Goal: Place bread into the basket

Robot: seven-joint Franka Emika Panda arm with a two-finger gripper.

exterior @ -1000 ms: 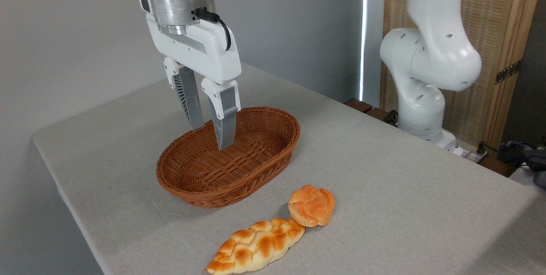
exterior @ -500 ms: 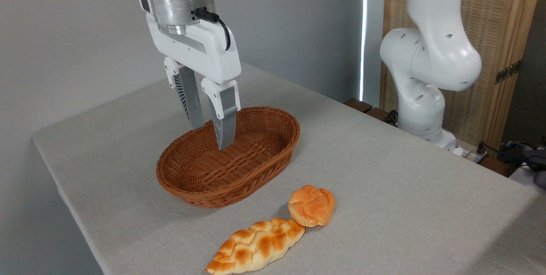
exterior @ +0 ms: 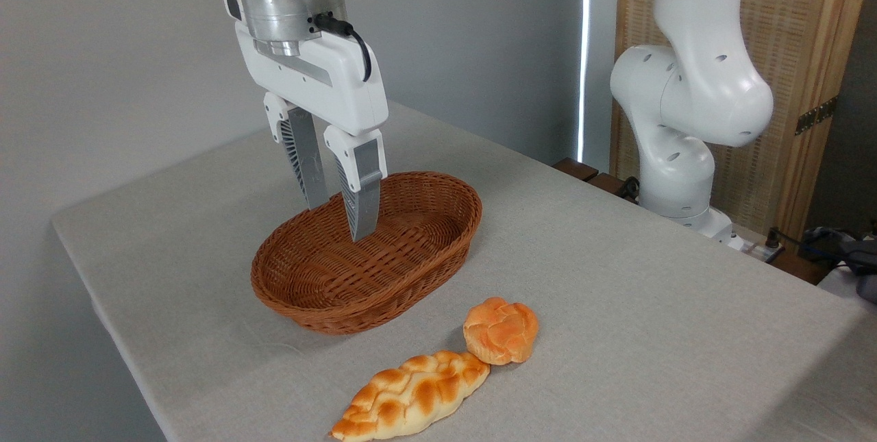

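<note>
Currently nothing is gripped: gripper (exterior: 339, 221) hangs over the far half of the basket (exterior: 411, 260), 2 fingers fully open, empty, tips at about rim height in this view. Bread (exterior: 501, 330) lies on the table (exterior: 651, 305) at lower centre of the frame, near the basket's front-right side but apart from it, touching the tip of the braided loaf (exterior: 410, 397).

Step, as judged: pickup not yet begun. Next move calls for travel toward lower right, fingers kept wide open to straddle the bun, descent, closing on it alone, without snagging the loaf end pressed against it.

Materials:
- Basket: oval, reddish-brown woven wicker, shallow, flared sides, empty.
- Bread: round, knotted, golden-orange crust, paler seams.
- Loaf: long, leaf-shaped, plaited, glossy.
- Table: grey cloth, matte, fine weave.
- Fingers: grey, ribbed backs, tapered.
</note>
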